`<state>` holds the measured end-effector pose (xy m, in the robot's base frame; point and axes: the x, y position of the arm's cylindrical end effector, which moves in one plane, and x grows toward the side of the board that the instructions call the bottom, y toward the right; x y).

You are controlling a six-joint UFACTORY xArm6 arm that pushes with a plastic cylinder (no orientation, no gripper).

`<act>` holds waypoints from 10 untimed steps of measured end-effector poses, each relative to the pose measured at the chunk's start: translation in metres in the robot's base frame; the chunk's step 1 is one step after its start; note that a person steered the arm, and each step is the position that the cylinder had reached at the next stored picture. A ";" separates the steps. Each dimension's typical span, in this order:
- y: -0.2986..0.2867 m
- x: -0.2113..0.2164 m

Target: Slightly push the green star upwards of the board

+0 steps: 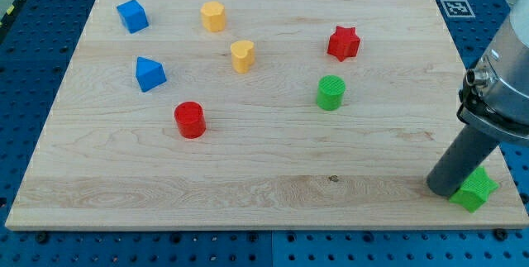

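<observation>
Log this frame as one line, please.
my tip: touching green star on its left | star: board bottom-right corner | push upward: not evident

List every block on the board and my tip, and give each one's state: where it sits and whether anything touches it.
green star: bottom right corner, rod against it.
my tip: on the board, at the star's left side.
green cylinder: right of centre, free.
red star: upper right, free.
red cylinder: left of centre, free.
yellow heart: upper middle, free.
yellow block: near top, free.
blue cube: top left, free.
blue block: left, free.
</observation>
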<state>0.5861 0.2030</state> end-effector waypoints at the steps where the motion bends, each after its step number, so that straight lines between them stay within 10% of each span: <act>1: -0.025 0.018; 8: 0.056 0.023; 10: 0.002 0.031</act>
